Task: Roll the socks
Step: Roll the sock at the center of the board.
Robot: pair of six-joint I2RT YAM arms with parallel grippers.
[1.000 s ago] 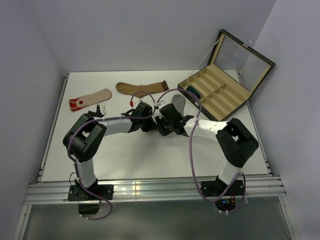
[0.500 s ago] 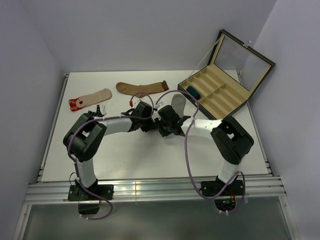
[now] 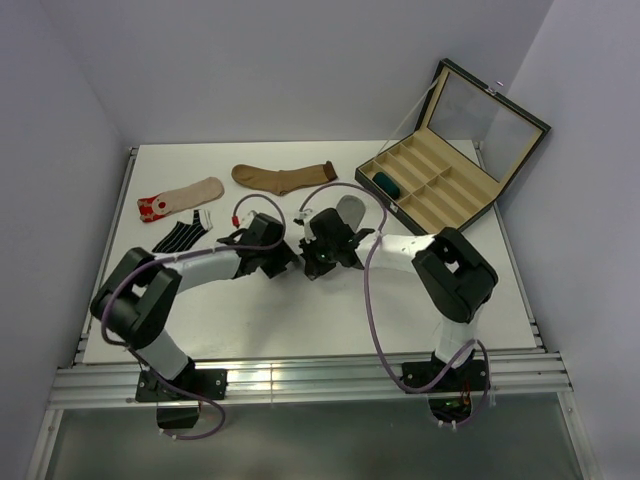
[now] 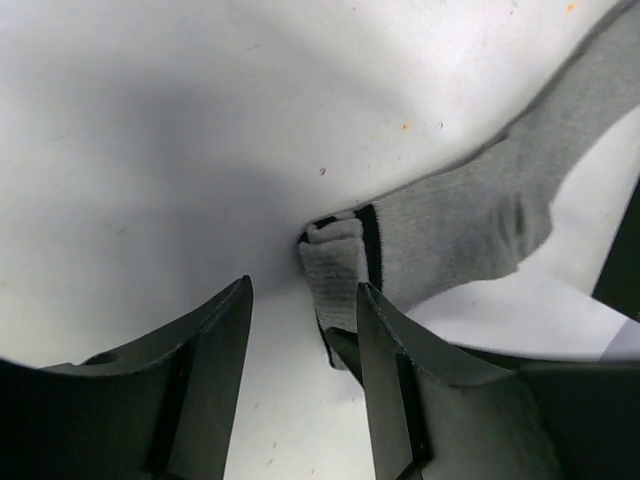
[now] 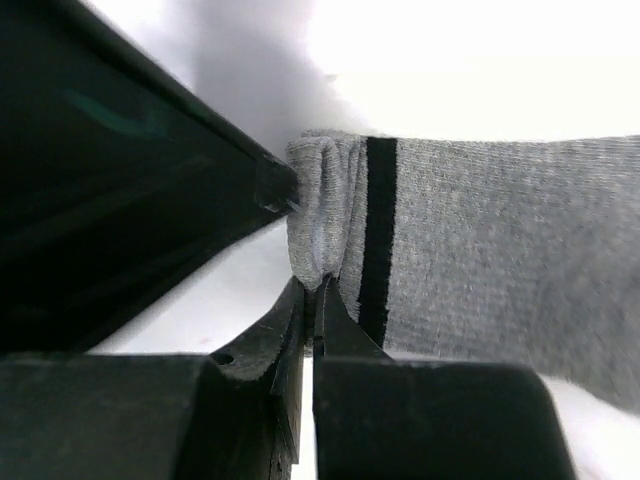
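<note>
Two grippers: both at the cuff end of the grey sock [image 4: 450, 220]
Right gripper [image 5: 312, 292]: jaws pressed together, pinching the folded cuff; the rest of the sock lies flat ahead of it
Left gripper [image 4: 303, 290]: jaws apart, gripping nothing; the folded cuff sits just ahead, against one finger
Other socks: striped sock [image 3: 183, 235], beige sock [image 3: 180, 197] and brown sock [image 3: 285, 177], all well apart from both grippers
</note>
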